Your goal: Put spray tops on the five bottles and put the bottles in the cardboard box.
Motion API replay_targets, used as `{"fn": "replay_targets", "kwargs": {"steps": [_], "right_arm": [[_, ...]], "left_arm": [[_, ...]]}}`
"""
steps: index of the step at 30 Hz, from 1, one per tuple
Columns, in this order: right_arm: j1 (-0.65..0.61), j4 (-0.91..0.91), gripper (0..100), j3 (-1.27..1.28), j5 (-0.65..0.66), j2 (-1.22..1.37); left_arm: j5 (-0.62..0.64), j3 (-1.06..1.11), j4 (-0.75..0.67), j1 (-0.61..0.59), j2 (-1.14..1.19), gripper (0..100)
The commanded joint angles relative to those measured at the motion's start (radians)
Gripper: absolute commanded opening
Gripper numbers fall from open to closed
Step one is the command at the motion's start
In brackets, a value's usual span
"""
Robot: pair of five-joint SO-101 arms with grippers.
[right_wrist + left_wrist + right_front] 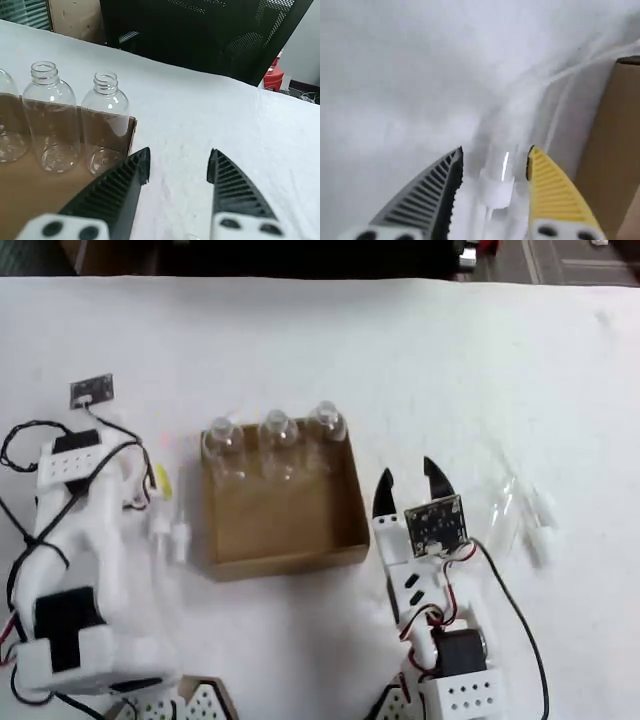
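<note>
Standing three abreast against the far wall of the cardboard box (285, 558), mid-table: three clear bottles (275, 440), necks bare. Spray top (495, 189): on the table (420, 360) just beside the box's left wall, between the parted fingers of the left gripper (495, 150); contact cannot be told. Right gripper (179, 151): jaws wide apart, holding nothing, just beside the box's right wall. Second spray top (541, 532): toward the table's right edge, beside clear items (505, 502) too faint to identify.
</note>
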Motion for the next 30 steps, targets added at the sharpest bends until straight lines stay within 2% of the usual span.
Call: {"fn": "replay_targets", "kwargs": {"steps": [1,9,14,19,23,30], "right_arm": [[0.001,-0.025,16.6,0.008,0.012,-0.008],[0.001,-0.025,16.6,0.008,0.012,-0.008],[0.001,-0.025,16.6,0.008,0.012,-0.008],[0.002,-0.025,16.6,0.008,0.012,-0.008],[0.002,-0.025,16.6,0.008,0.012,-0.008],[0.002,-0.025,16.6,0.008,0.012,-0.008]], "left_arm": [[0.011,-0.058,-0.084,0.012,0.071,20],[0.009,-0.087,-0.100,0.015,0.174,19],[0.009,-0.135,-0.094,0.027,0.234,6],[0.009,-0.184,-0.049,0.038,0.271,2],[0.009,-0.285,0.112,0.038,0.263,2],[0.009,-0.773,0.603,0.036,0.266,2]]}}
